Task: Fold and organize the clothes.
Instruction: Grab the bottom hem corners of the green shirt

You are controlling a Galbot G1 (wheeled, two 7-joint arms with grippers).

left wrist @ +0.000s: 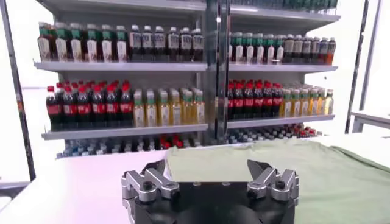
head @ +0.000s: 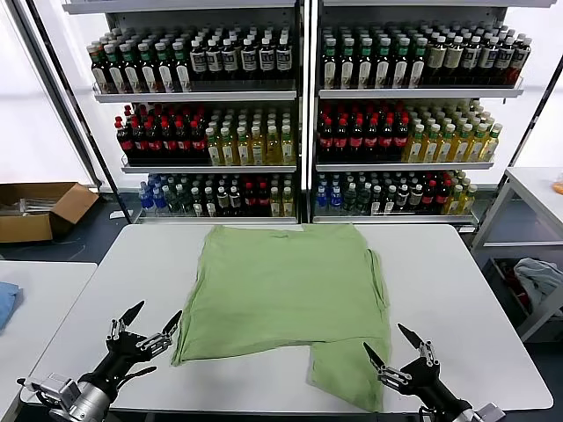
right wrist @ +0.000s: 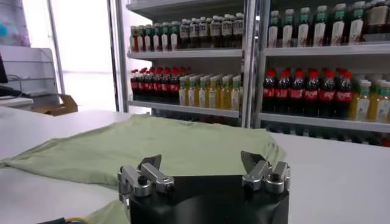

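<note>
Green shirt spread flat, both grippers open at its near edge

The shirt [head: 290, 299] is thin, soft fabric, so I judge it light and limp: it will sag, crease and slide on the smooth table [head: 475, 290] unless pinched firmly. The best holds look like the near hem corners and the flap at its near right, where an edge lies free to pinch; the broad middle offers nothing to grab.

It lies plain side up, light green, with no collar, buttons or logo showing. The far edge runs fairly straight, the sides look tucked inward, and a narrower flap hangs past the near hem on the right. Low wrinkles cross the cloth, and the left near corner curls slightly.

The shirt sits in the middle of the table, its far edge close to the bottle shelves [head: 299, 114] beyond it.

The left gripper [head: 148, 327] hovers just beside the shirt's near left corner, fingers spread, holding nothing. The right gripper [head: 392, 351] hovers by the flap's outer edge, fingers likewise spread and empty
</note>
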